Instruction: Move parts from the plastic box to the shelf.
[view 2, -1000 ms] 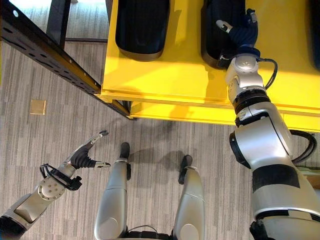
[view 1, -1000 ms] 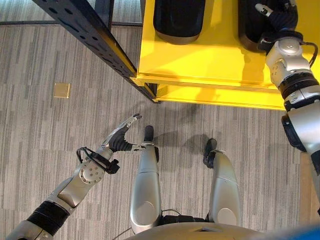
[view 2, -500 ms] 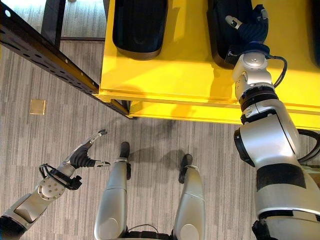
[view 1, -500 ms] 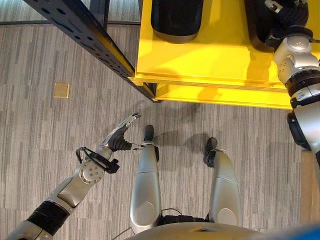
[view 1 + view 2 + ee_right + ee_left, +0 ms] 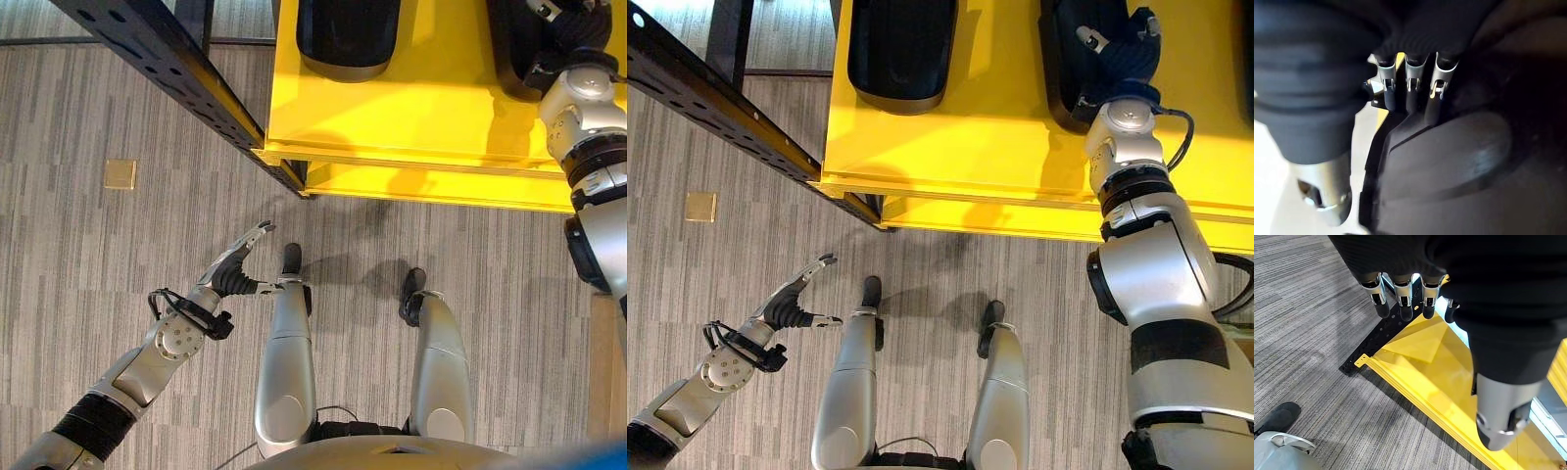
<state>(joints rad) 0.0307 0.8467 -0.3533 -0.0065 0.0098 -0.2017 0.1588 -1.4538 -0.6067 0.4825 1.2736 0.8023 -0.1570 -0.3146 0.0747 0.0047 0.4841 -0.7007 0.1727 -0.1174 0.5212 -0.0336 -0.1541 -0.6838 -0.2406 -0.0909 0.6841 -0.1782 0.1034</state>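
Observation:
Three black rounded parts lie on the yellow shelf (image 5: 970, 147): one to the left (image 5: 901, 54), one in the middle and one at the far right. My right hand (image 5: 1127, 54) rests on the middle part, thumb sticking out to the side. In the right wrist view its straight fingers (image 5: 1410, 88) lie against that part's (image 5: 1449, 161) edge and do not curl round it. My left hand (image 5: 230, 269) hangs open over the floor, holding nothing, its straight fingers (image 5: 1400, 293) pointing toward the shelf corner.
A black perforated steel beam (image 5: 167, 59) runs diagonally from the far left to the shelf's front corner. A small brass plate (image 5: 120, 175) is set in the grey striped carpet at left. A lower yellow shelf level (image 5: 431, 186) shows under the front edge.
My right hand has moved a little to the right over the shelf, and the middle black part has shifted a little to the right with it. The left arm has not moved.

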